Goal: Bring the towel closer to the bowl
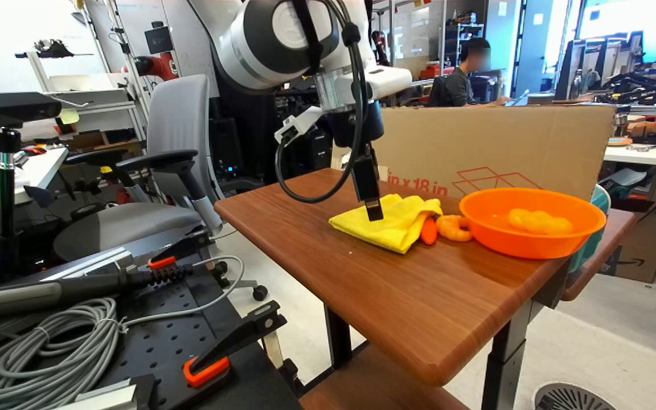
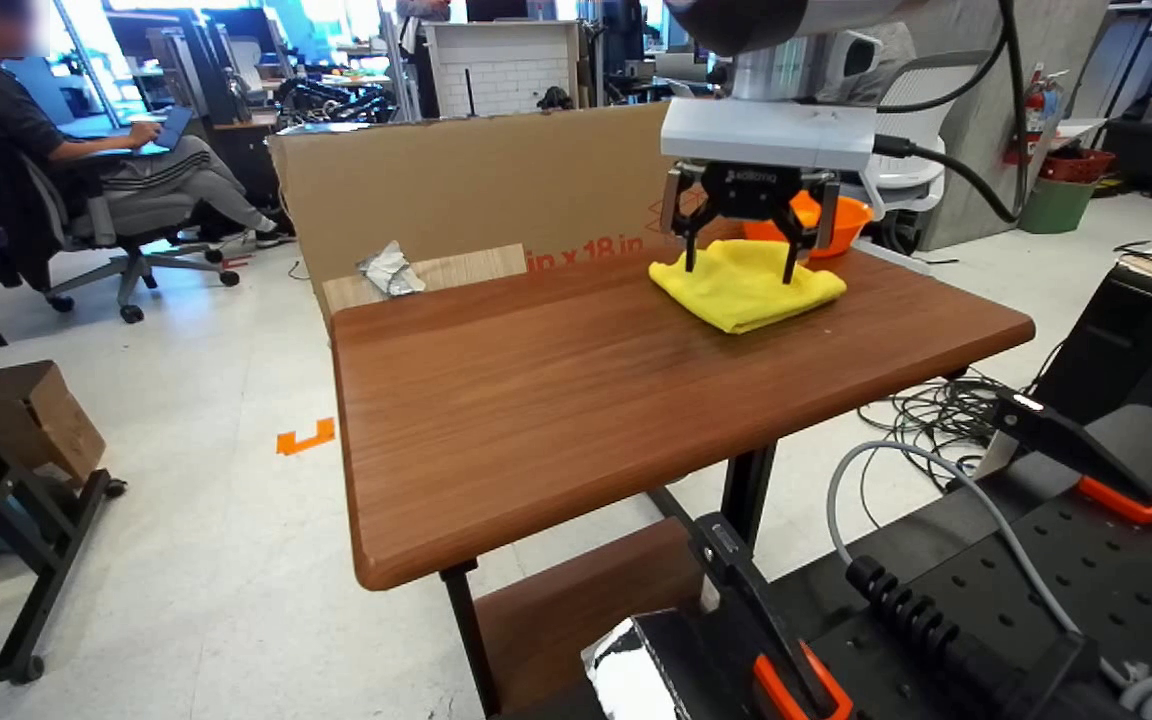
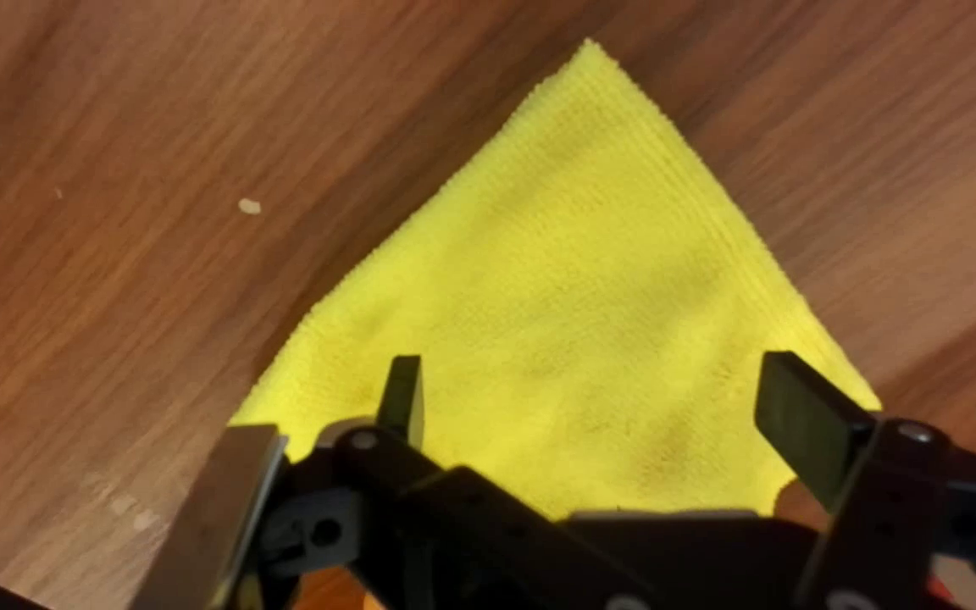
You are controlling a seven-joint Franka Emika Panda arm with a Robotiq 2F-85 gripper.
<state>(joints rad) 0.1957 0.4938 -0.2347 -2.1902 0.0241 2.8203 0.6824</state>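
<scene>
The yellow towel (image 1: 405,219) lies folded on the table; it also shows in an exterior view (image 2: 746,305) and in the wrist view (image 3: 581,254). The orange bowl (image 1: 524,247) stands near the table's end, apart from the towel, with a yellow-orange item inside. In an exterior view the bowl (image 2: 851,225) is partly hidden behind the gripper. My gripper (image 2: 739,274) is open, pointing down over the towel; it also shows in the wrist view (image 3: 590,364). Its fingers are wide apart with nothing held between them. Whether the fingertips touch the cloth I cannot tell.
A small orange carrot-like item (image 1: 429,230) and a curved orange item (image 1: 453,228) lie between towel and bowl. A cardboard panel (image 1: 493,142) stands along the wooden table's (image 1: 362,285) back edge. A teal object (image 1: 600,199) is behind the bowl. Crumpled silver wrapping (image 2: 391,270) lies by the panel.
</scene>
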